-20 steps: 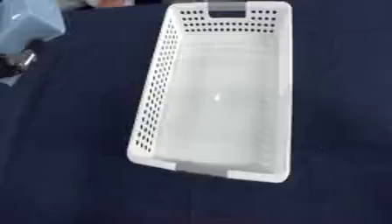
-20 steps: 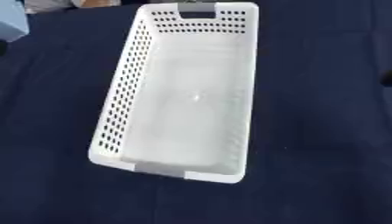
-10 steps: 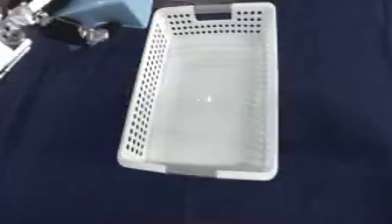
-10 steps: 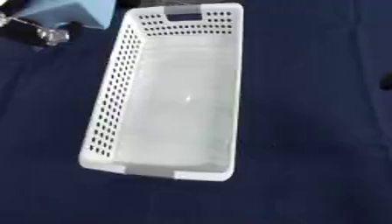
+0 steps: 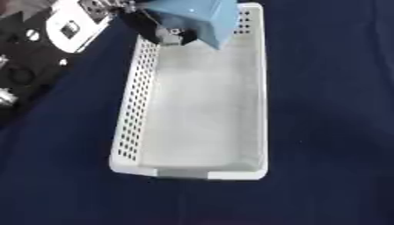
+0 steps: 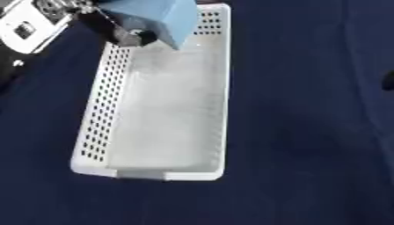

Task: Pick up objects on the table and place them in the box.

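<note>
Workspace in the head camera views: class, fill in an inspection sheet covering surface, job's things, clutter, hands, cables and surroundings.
Surface: dark blue table.
Job's things: white perforated basket, nothing lying inside; blue box held over its far end, tilted.
Clutter: nothing seen.
Hands: left hand at the left side of the blue box, fingers around it; right hand, only a dark sliver at the right edge of the right eye view, unclear.
Cables: nothing seen.
Surroundings: nothing seen.
</note>
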Controlling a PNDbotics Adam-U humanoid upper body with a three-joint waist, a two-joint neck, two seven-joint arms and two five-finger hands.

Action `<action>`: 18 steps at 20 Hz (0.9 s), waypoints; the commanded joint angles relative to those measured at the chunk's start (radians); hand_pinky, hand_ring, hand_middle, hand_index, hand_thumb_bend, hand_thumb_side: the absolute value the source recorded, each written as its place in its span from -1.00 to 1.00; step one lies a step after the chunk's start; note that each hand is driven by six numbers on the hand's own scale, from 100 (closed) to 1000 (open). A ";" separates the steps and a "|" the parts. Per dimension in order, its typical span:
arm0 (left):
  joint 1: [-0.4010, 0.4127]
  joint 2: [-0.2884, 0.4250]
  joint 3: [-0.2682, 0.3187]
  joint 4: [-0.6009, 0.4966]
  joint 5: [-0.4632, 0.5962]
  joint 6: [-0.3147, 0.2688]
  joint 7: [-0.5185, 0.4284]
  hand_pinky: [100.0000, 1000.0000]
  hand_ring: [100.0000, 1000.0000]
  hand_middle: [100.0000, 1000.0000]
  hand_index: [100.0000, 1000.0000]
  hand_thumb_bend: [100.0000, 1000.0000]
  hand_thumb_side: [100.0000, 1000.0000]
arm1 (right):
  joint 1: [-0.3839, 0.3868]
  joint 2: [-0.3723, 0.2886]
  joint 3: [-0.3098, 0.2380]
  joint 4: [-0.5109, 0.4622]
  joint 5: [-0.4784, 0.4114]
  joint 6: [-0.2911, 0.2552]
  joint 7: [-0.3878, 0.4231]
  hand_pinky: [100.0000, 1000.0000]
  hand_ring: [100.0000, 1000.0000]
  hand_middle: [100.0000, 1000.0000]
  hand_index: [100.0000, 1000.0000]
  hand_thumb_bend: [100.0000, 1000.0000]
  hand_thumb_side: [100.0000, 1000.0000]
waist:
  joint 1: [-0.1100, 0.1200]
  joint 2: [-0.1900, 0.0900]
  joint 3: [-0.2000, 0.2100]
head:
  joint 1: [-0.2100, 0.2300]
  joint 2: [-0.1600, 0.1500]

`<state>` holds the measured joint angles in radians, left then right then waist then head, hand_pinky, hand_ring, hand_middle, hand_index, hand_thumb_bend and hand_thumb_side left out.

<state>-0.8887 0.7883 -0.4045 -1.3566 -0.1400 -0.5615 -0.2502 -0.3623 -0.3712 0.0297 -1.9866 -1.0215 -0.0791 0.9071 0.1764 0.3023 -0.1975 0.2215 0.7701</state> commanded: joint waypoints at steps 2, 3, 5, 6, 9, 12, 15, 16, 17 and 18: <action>-0.004 0.039 0.008 -0.039 0.045 0.021 -0.024 -1.00 -1.00 -1.00 -0.86 -1.00 -0.72 | -0.006 -0.015 -0.007 -0.013 0.000 -0.002 0.000 0.58 0.40 0.61 0.90 -1.00 0.51 | -0.008 -0.023 0.007 | 0.009 0.000; 0.000 0.047 0.011 -0.044 0.047 0.029 -0.024 -1.00 -1.00 -1.00 -0.84 -1.00 -0.69 | -0.004 -0.016 -0.008 -0.013 0.001 -0.004 0.000 0.58 0.40 0.61 0.90 -1.00 0.52 | -0.009 -0.024 0.010 | 0.011 0.000; 0.010 0.069 0.008 -0.054 0.045 0.041 -0.037 -1.00 -1.00 -1.00 -0.73 -1.00 -0.67 | 0.001 -0.018 -0.010 -0.013 0.003 -0.007 0.000 0.58 0.40 0.61 0.90 -1.00 0.51 | -0.010 -0.028 0.015 | 0.013 0.000; 0.016 0.080 0.005 -0.059 0.046 0.044 -0.052 -1.00 -1.00 -1.00 -0.77 -1.00 -0.66 | 0.003 -0.019 -0.010 -0.013 0.004 -0.009 0.000 0.58 0.40 0.61 0.90 -1.00 0.51 | -0.010 -0.029 0.018 | 0.014 0.000; 0.069 0.151 -0.018 -0.104 0.106 0.024 -0.155 -1.00 -1.00 -1.00 -0.57 -1.00 -0.68 | 0.007 -0.021 -0.014 -0.013 0.006 -0.011 0.000 0.58 0.40 0.60 0.90 -1.00 0.51 | -0.009 -0.032 0.024 | 0.010 0.000; 0.138 0.216 -0.007 -0.195 0.213 -0.013 -0.251 -1.00 -0.78 -0.59 -0.09 -1.00 -0.36 | 0.011 -0.023 -0.019 -0.013 0.007 -0.014 0.000 0.58 0.40 0.61 0.90 -1.00 0.51 | -0.011 -0.033 0.028 | 0.004 0.000; 0.169 0.244 0.018 -0.270 0.308 -0.039 -0.286 -0.21 0.20 0.29 0.75 -1.00 0.67 | 0.014 -0.024 -0.019 -0.013 0.010 -0.018 0.000 0.58 0.40 0.61 0.90 -1.00 0.52 | -0.013 -0.033 0.032 | 0.005 0.000; 0.170 0.249 0.028 -0.282 0.318 -0.048 -0.283 -0.21 0.20 0.29 0.75 -1.00 0.67 | 0.014 -0.024 -0.019 -0.013 0.010 -0.019 0.000 0.58 0.40 0.61 0.90 -1.00 0.52 | -0.014 -0.034 0.033 | 0.006 0.000; 0.169 0.252 0.037 -0.287 0.319 -0.057 -0.275 0.72 0.88 0.86 1.00 -1.00 1.00 | 0.014 -0.024 -0.019 -0.013 0.009 -0.020 0.000 0.58 0.40 0.60 0.90 -1.00 0.52 | -0.015 -0.035 0.035 | 0.006 0.000; 0.165 0.255 0.055 -0.290 0.297 -0.075 -0.259 0.79 0.94 0.92 1.00 -1.00 1.00 | 0.015 -0.024 -0.019 -0.013 0.009 -0.021 0.000 0.58 0.40 0.60 0.90 -1.00 0.52 | -0.016 -0.035 0.036 | 0.005 0.000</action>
<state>-0.7119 0.9980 -0.3837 -1.6240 0.1489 -0.6011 -0.4935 -0.3432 -0.3760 0.0173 -1.9866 -1.0131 -0.0959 0.9062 0.1695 0.2930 -0.1633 0.2243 0.7701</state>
